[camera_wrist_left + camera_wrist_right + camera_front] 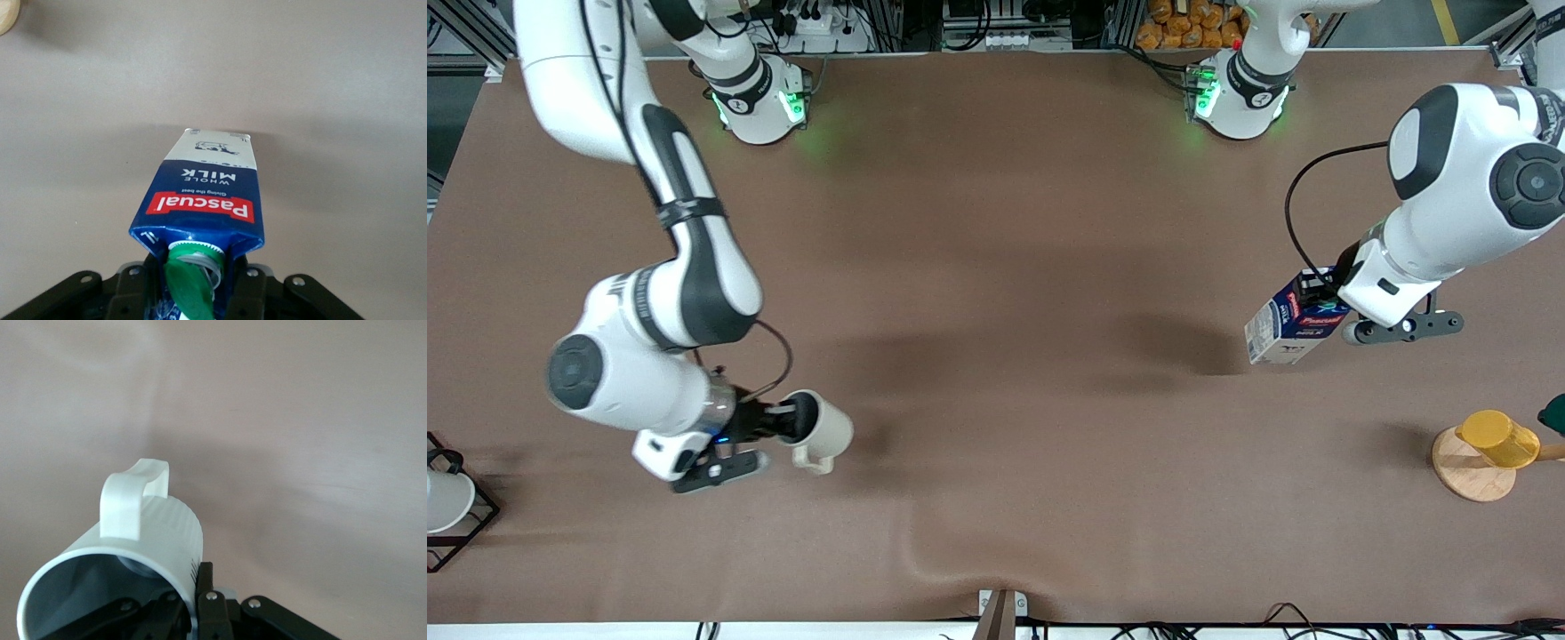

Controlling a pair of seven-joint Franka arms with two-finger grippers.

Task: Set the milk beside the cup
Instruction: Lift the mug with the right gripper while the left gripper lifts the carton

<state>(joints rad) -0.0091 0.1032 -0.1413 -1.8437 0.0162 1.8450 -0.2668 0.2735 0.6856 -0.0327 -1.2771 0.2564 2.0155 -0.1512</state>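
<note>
While front view hides cap, left wrist shows left gripper (193, 293) fingers clamping milk (203, 200); right gripper (778, 418) pinching cup (823, 428) rim.

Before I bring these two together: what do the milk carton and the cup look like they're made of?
The milk looks like coated paperboard: folded gable top, creased edges, printed faces with slight sheen, plus a green cap that seems plastic. The cup appears matte off-white, with fine ridges along its wall and a flat band handle; that suggests moulded or printed plastic rather than glazed ceramic, though I can't be sure.
</note>
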